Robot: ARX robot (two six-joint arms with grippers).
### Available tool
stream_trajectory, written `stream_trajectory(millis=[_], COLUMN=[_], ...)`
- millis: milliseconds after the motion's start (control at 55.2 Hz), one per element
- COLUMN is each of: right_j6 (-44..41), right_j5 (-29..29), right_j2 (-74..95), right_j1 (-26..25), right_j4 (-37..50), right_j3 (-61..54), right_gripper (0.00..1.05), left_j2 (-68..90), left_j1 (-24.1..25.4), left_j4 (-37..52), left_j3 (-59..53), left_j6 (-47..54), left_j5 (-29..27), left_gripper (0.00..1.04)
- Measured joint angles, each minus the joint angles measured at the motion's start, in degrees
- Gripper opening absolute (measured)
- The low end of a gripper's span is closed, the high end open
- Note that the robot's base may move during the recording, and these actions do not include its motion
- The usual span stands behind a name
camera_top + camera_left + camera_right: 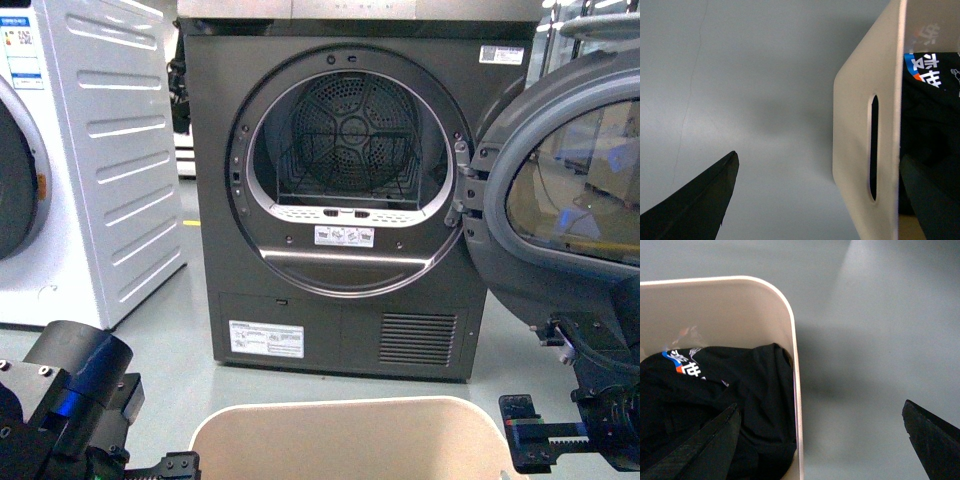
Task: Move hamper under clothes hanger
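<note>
The beige hamper point(345, 418) stands on the grey floor right in front of me, with only its rolled rim showing at the front view's bottom edge. My left gripper point(820, 154) is open and straddles the hamper's side wall point(860, 125) at the oval handle slot. One finger is outside over the floor and the other is inside. My right gripper point(820, 404) is open and straddles the opposite wall point(796, 375). One of its fingers is over the black clothes point(715, 400) in the hamper. The clothes hanger is out of view.
A dark grey dryer point(340, 300) stands just beyond the hamper, and its round door point(565, 190) is swung open to the right. A white washing machine point(100, 150) stands at the left. Both arms point(70, 400) point(590, 400) flank the hamper.
</note>
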Motion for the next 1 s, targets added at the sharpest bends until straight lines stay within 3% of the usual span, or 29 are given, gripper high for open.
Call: stream_trajectory(millis=[996], right_j6=[-1.2], right_j5=[2.4], right_j2=[14.7], right_j1=[2.4], right_j4=[-2.6], right_j3=[8.6], right_gripper=[0.97], left_j2=[9.9], left_j1=[-2.2], left_j4=[4.9], left_j3=[6.7], left_j6=[-3.4], left_j5=[0.1], left_gripper=[0.98])
